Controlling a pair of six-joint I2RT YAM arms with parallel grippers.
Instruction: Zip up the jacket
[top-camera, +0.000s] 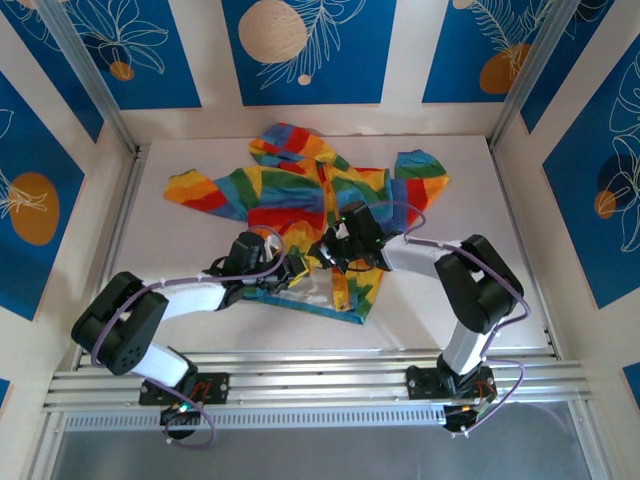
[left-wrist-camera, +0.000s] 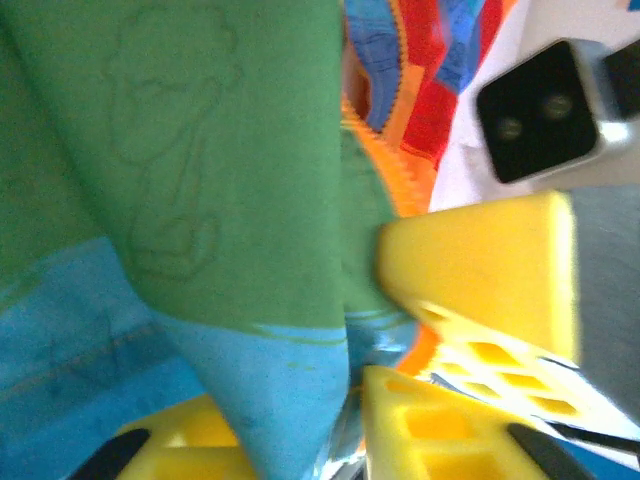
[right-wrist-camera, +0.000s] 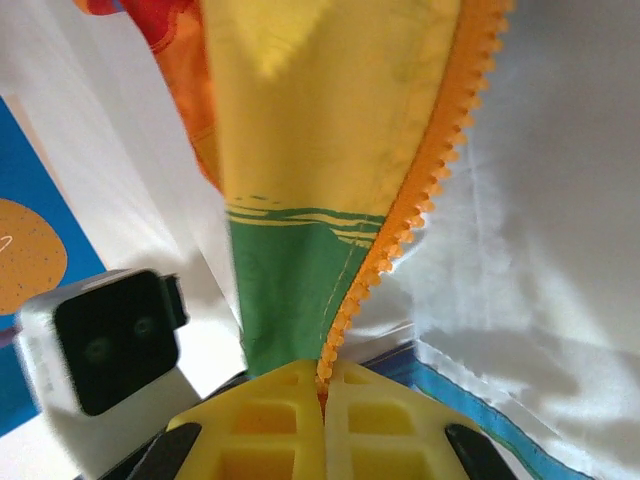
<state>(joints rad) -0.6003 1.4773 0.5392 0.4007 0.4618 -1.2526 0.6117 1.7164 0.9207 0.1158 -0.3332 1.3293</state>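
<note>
The rainbow-striped jacket (top-camera: 300, 185) lies spread on the white table, hood at the back, its lower front lifted so the pale lining (top-camera: 318, 290) shows. My left gripper (top-camera: 290, 268) sits at the jacket's lower left front. In the left wrist view it (left-wrist-camera: 300, 440) is partly open, with a fold of green and blue fabric (left-wrist-camera: 270, 380) between its yellow fingers (left-wrist-camera: 440, 430). My right gripper (top-camera: 335, 250) is just beside it. In the right wrist view it (right-wrist-camera: 325, 400) is shut on the orange zipper teeth (right-wrist-camera: 420, 210) along the yellow-green front edge.
The white table (top-camera: 500, 250) is walled by blue patterned panels, with aluminium rails (top-camera: 310, 380) along the near edge. The two grippers are almost touching; the right gripper's yellow finger (left-wrist-camera: 480, 270) and camera (left-wrist-camera: 540, 110) fill the upper right of the left wrist view.
</note>
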